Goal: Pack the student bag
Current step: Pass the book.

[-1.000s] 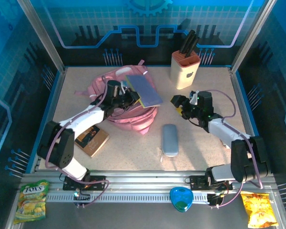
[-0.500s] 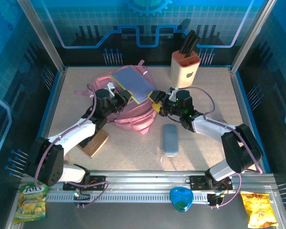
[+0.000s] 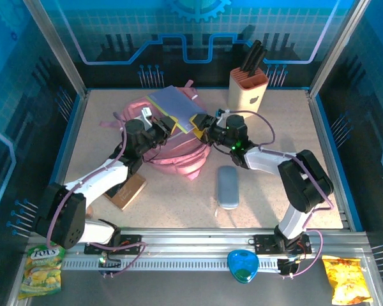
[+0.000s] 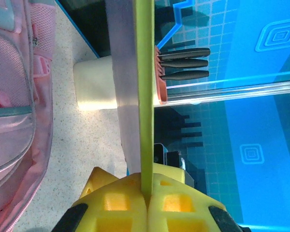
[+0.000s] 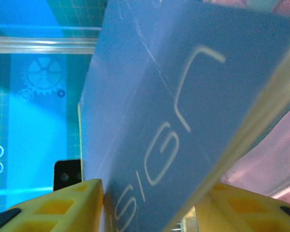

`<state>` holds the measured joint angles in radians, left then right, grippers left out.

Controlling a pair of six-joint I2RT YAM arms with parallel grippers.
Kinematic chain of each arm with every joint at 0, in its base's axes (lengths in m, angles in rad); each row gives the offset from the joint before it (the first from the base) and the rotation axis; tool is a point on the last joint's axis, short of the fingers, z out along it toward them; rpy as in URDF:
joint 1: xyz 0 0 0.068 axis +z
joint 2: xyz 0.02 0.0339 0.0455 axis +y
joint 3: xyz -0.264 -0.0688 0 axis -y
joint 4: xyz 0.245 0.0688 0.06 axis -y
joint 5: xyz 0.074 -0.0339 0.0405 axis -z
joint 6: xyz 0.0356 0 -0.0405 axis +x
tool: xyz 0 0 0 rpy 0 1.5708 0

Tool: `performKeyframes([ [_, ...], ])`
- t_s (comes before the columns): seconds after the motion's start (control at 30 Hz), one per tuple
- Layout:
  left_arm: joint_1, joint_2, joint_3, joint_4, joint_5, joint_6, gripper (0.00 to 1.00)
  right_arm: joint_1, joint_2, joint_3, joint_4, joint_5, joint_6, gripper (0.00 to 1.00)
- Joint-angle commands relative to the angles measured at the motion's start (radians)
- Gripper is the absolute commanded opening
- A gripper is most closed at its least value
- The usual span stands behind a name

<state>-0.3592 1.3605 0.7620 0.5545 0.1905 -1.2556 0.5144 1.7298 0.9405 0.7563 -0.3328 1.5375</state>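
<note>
So, left claw (image 3: pixel 166 122) pinches the blue book (image 3: pixel 172 102) over the pink bag (image 3: pixel 179 159), right claw (image 3: pixel 201 125) maybe gripping; grey case (image 3: pixel 227 187) waits.

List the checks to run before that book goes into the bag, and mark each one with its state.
1. Left gripper clamped on the blue book: ok.
2. Right gripper straddles the book's other edge; firm grip: cannot tell.
3. Book held above the student bag: ok.
4. Bag mouth open beneath the book: cannot tell, the book hides it.
5. Knife block apart from both arms: ok.
</note>
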Motion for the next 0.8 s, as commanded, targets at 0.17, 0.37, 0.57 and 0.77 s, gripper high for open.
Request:
performKeyframes([
  [0.17,0.009,-0.015,-0.003,-0.004,-0.002,0.04,0.06,0.002,-0.026,-0.011,0.054,0.027,-0.023,0.21],
  [0.37,0.023,-0.035,0.029,-0.196,-0.039,0.223,0.52,-0.031,-0.107,-0.051,-0.041,0.054,-0.109,0.03],
  [0.57,0.022,0.006,0.154,-0.535,-0.063,0.613,0.78,-0.098,-0.226,-0.129,-0.158,0.078,-0.219,0.0],
  [0.77,0.011,0.114,0.278,-0.728,-0.027,0.852,0.83,-0.167,-0.37,-0.183,-0.334,0.132,-0.336,0.0],
])
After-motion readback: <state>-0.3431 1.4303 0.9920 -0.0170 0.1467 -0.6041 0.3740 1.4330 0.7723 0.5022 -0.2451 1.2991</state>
